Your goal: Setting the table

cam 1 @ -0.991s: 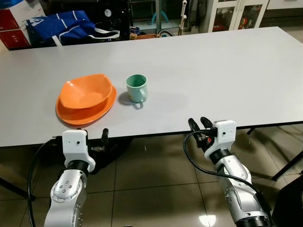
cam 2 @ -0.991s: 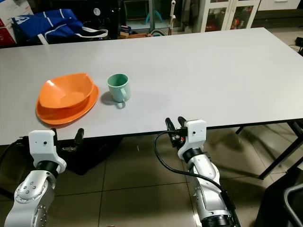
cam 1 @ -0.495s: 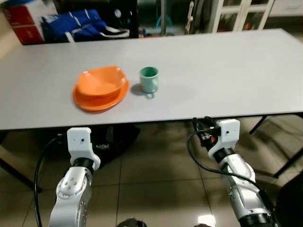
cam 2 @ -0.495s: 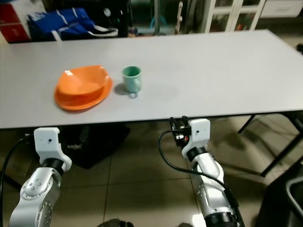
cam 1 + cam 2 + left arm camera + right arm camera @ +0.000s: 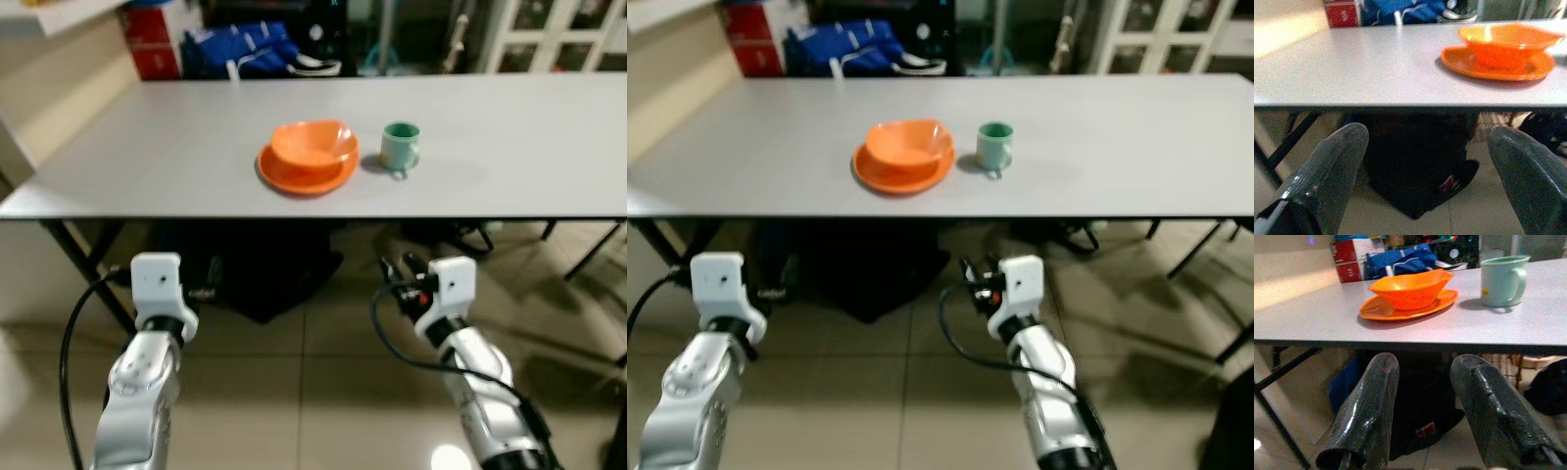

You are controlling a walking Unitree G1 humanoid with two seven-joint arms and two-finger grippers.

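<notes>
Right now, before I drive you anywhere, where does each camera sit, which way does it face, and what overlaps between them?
Left eye and right eye views: head stereo pair, looking down and forward over the table, showing both silver arms below its edge.
Left wrist view: looks along the open left gripper from just above table height toward the orange bowl on its orange plate.
Right wrist view: looks along the open right gripper toward the same bowl, plate and green mug.
Shared: bowl and plate appear in all views.

the table [image 5: 549, 166] runs off the right edge, and the blue bag [image 5: 240, 49] is blurred.
</notes>
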